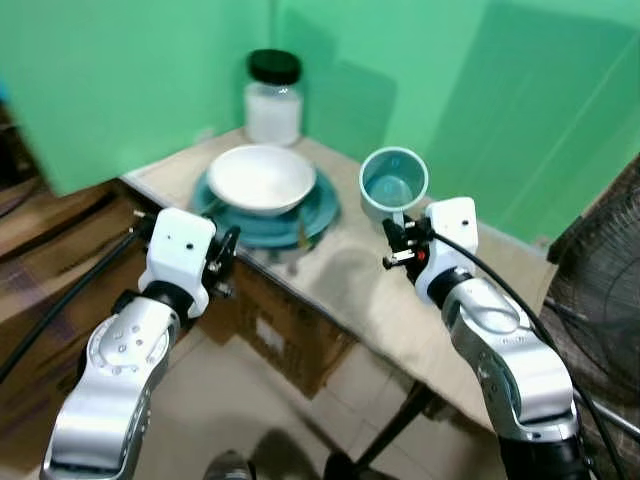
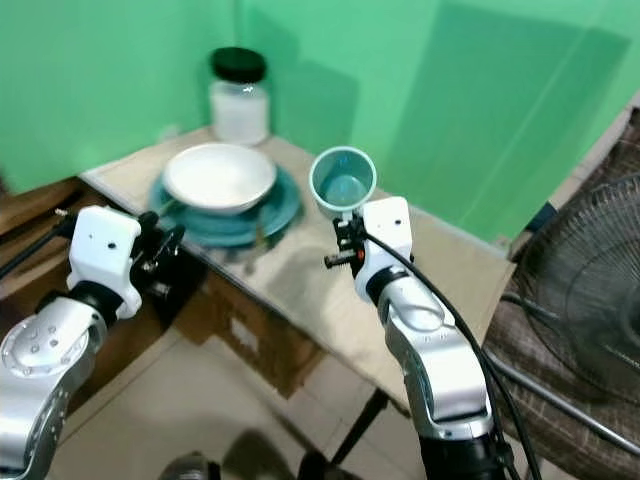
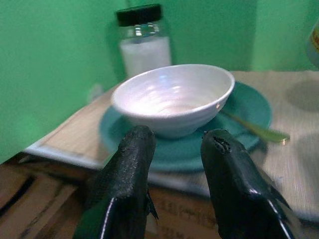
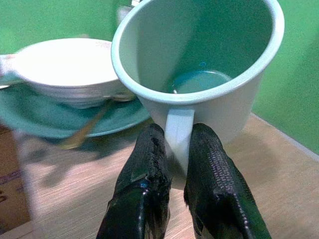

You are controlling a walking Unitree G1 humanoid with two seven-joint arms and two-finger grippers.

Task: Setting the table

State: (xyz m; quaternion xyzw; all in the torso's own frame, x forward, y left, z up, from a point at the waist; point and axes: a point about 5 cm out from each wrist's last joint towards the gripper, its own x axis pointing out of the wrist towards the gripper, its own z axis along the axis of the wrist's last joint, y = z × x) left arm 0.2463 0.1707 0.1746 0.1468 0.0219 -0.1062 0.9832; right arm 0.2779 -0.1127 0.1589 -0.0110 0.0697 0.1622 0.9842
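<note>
mug pinched by its handle, bowl + plate set on table

nearest: the left gripper [image 3: 174,164] hangs off the table's front corner, just short of the edge, fingers [image 3: 132,164] parted w/ a clear gap and nothing btwn them. it touches nothing and points at the plate and bowl.

the right gripper [image 4: 175,149] is over the table [image 1: 400,300], fingers nearly together, clamped on the handle of a pale teal mug [image 1: 394,182]. the mug is tilted, mouth towards the camera. a darker teal patch sits at its bottom; can't tell if that's liquid or the glaze. its shadow falls on the tabletop below, so it looks lifted off the surface.

left of the mug on the table: a teal plate [image 1: 318,205] w/ a white bowl [image 1: 262,178] on it. nothing visible inside the bowl. a gold-coloured utensil [image 3: 256,132] lies on the plate's rim beside the bowl, towards the mug's side.

farthest, at the back corner by the green wall: a glass jar [image 1: 273,98] w/ a black lid, filled most of the way w/ smth white. it stands upright, just behind the plate.
</note>
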